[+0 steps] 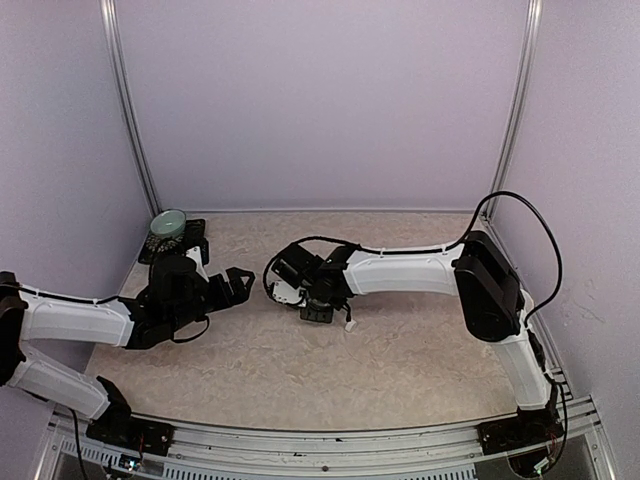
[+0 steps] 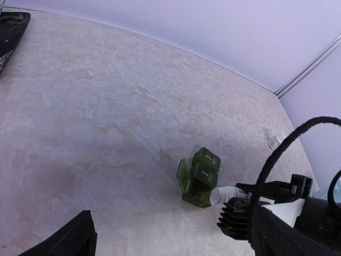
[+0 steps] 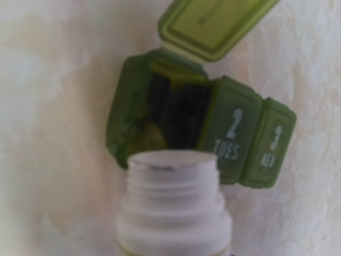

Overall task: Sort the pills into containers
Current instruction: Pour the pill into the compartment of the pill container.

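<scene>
Table [image 1: 400, 370]: pale marbled top, carrying everything here.

Right arm [image 1: 420, 272]: reaching in from the right across the middle. Right gripper [image 2: 234, 204] is clenching a white bottle [image 3: 173, 213], cap off, mouth tipping toward the containers.

Left arm [image 1: 80, 320]: lying low on the left. Left gripper [image 1: 238, 283] is standing wide and released, grasping nothing, well apart from the work.

Pale green bowl [image 1: 168, 224]: sitting at the far left corner on a black tray [image 1: 195, 232], not being used.

Containers [image 3: 234, 133]: a dark green strip of three joined compartments, lying flat near the table's middle, just under the right gripper. The end compartment's lid [image 3: 213, 24] is standing open. The two beside it, marked TUES and WED, are showing shut lids. The bottle mouth is hovering just beside the open cell. Whether they are touching, I cannot tell.

Pills: none plainly showing. Something yellowish is sitting in the open cell, too blurred to name.

Handling, as judgement: the strip is looking like light, stiff, smooth plastic, likely to skate or tip if nudged by the bottle. Best hold is probably across its long sides at the shut middle cell, clear of the hinged lids. The thin hinge may be the weak point. The free left gripper seems too far off for steadying it.
</scene>
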